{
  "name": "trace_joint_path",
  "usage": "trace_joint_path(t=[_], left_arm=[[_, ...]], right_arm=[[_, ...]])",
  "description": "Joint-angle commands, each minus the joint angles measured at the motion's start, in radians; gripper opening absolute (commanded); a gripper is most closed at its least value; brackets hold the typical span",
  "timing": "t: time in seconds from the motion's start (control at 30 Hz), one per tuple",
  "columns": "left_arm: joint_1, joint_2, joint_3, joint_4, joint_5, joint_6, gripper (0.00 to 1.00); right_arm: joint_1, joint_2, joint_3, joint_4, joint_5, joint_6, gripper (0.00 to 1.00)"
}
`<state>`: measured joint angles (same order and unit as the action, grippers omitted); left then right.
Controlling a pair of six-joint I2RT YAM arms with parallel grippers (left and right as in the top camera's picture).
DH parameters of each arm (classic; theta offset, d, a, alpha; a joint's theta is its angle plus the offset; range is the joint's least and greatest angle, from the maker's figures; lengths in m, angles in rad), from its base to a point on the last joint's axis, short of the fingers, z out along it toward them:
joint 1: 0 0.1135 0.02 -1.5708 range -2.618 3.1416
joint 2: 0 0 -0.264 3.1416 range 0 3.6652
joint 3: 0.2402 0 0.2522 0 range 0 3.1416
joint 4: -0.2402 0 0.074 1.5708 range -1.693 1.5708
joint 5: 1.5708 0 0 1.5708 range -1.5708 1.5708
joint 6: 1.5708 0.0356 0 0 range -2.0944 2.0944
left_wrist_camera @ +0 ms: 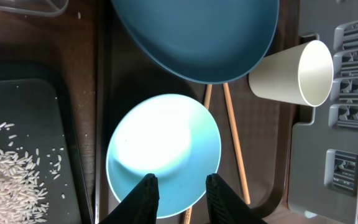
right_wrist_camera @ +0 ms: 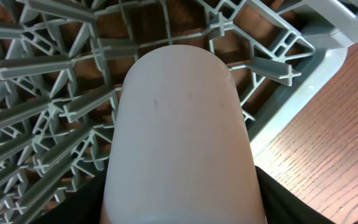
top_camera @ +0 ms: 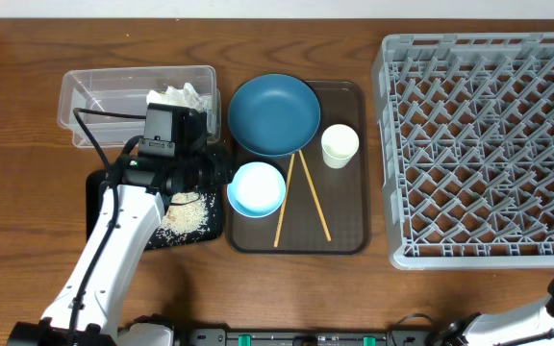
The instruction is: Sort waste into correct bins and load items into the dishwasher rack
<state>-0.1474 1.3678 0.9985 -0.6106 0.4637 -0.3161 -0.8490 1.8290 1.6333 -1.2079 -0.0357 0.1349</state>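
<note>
Counter (top_camera: 17, 221): brown wood grain, carrying everything; pale strip of wall along its far edge.
Dishwasher rack (top_camera: 489, 144): grey, on the right side, pegs upright.
Right gripper (right_wrist_camera: 179, 202): clamped round held cup (right_wrist_camera: 179, 124), above the rack's corner lattice.
Serving tray (top_camera: 346, 216): brown, in the centre, between bins and rack.
Plate (top_camera: 273, 113): dark blue, at the tray's far left; its rim covers the chopsticks' far ends.
Chopsticks (top_camera: 315, 197): splayed in a V, just beside the bowl.
Bowl (top_camera: 257, 188): light blue, at the tray's near left.
White cup (top_camera: 339, 145): upright on the tray, right of the plate.
Left gripper (left_wrist_camera: 179, 179): fingers a narrow gap apart high beside the bowl's far-left rim, gripping nothing.
Clear tub (top_camera: 113, 91): far left; napkin (top_camera: 181, 96) in its right end, partly behind the left arm.
Black tray (top_camera: 210, 231): nearer than the tub, rice (top_camera: 188, 216) heaped on it, the arm hiding much.
</note>
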Motion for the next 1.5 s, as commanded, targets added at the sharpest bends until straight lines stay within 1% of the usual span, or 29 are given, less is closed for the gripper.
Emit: trace_joint_path(t=[0.0,0.03,0.13,0.17,0.23,0.27,0.3,0.4,0.57,0.63,0.77,0.87,0.97,1.0,1.03,1.13,1.27,1.47], left_arm=[[0.003,-0.007,0.011,-0.007,-0.013,0.012,0.29],[0.003,-0.007,0.011,-0.007,-0.013,0.012,0.30],[0.003,-0.007,0.011,-0.009,-0.013,0.012,0.30],[0.003,-0.007,0.011,-0.010,-0.013,0.012,0.30],[0.003,-0.007,0.011,-0.010,-0.013,0.013,0.34],[0.003,-0.007,0.011,-0.010,-0.013,0.013,0.35],[0.003,-0.007,0.011,-0.010,-0.013,0.012,0.35],[0.003,-0.007,0.011,-0.010,-0.013,0.013,0.36],[0.003,-0.007,0.011,-0.004,-0.013,0.013,0.40],[0.001,-0.007,0.011,0.017,-0.013,0.013,0.43],[-0.025,-0.007,0.012,0.099,-0.013,0.013,0.46],[-0.063,-0.005,0.016,0.161,-0.024,0.017,0.49],[-0.117,0.010,0.055,0.165,-0.135,0.022,0.50],[-0.139,0.022,0.079,0.163,-0.163,0.043,0.51],[-0.162,0.037,0.106,0.162,-0.181,0.064,0.52],[-0.214,0.092,0.184,0.156,-0.239,0.074,0.53],[-0.263,0.199,0.262,0.178,-0.248,0.079,0.54],[-0.344,0.336,0.275,0.306,-0.248,0.074,0.54]], right_arm=[[-0.008,0.008,-0.005,0.001,0.012,0.018,0.45],[-0.008,0.008,-0.005,0.000,0.011,0.018,0.52],[-0.008,0.008,-0.005,0.000,0.006,0.018,0.68],[-0.008,0.008,-0.005,0.001,0.000,0.018,0.71],[-0.008,0.008,-0.005,0.010,-0.032,0.019,0.81],[-0.008,0.008,-0.005,0.015,-0.054,0.019,0.87],[-0.008,0.008,-0.005,0.019,-0.084,0.018,0.88],[-0.008,0.008,-0.005,0.027,-0.167,0.018,0.90],[-0.002,0.008,-0.005,0.024,-0.270,-0.008,0.90],[0.010,0.005,-0.005,0.021,-0.332,-0.031,0.88],[0.057,-0.014,-0.005,0.021,-0.427,-0.085,0.87],[0.121,-0.050,-0.005,0.019,-0.428,-0.101,0.89],[0.198,-0.094,-0.005,0.020,-0.418,-0.115,0.91],[0.227,-0.111,-0.005,0.021,-0.409,-0.115,0.91],[0.254,-0.126,-0.005,0.021,-0.397,-0.114,0.92],[0.327,-0.159,-0.005,0.018,-0.380,-0.114,0.92],[0.415,-0.175,-0.005,0.009,-0.375,-0.115,0.92],[0.522,-0.174,-0.005,0.008,-0.274,-0.114,0.93]])
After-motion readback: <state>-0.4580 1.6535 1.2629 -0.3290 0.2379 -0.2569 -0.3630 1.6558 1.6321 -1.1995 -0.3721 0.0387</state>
